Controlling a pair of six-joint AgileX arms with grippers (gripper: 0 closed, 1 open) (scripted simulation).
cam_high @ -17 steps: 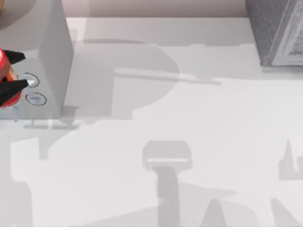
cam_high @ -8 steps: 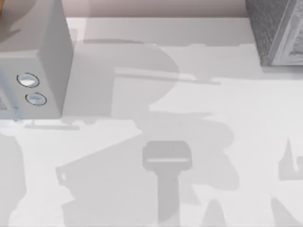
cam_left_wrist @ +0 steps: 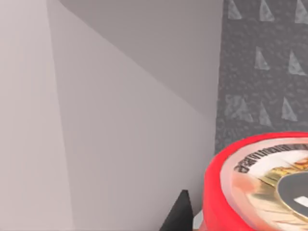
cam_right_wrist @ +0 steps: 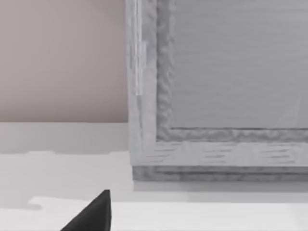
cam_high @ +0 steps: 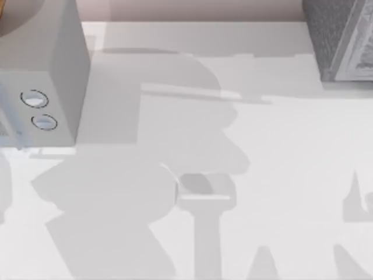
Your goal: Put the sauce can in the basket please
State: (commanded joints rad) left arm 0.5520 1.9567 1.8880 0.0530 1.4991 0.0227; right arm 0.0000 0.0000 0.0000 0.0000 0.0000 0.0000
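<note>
Top view is showing a white table [cam_high: 280, 163], going left to right: a grey box [cam_high: 41, 70] with two round dials at the far left, arm shadows across the middle, a textured grey block [cam_high: 338, 41] at the far right. Left wrist view is showing the can [cam_left_wrist: 260, 187], red-rimmed, close under the camera beside one dark fingertip [cam_left_wrist: 178, 214]; whether the left gripper is grasping it, I cannot tell. Right wrist view is showing one dark fingertip [cam_right_wrist: 94, 214] near the grey block; its grip is unclear too. Judging by this, the can is not yet in a basket.
</note>
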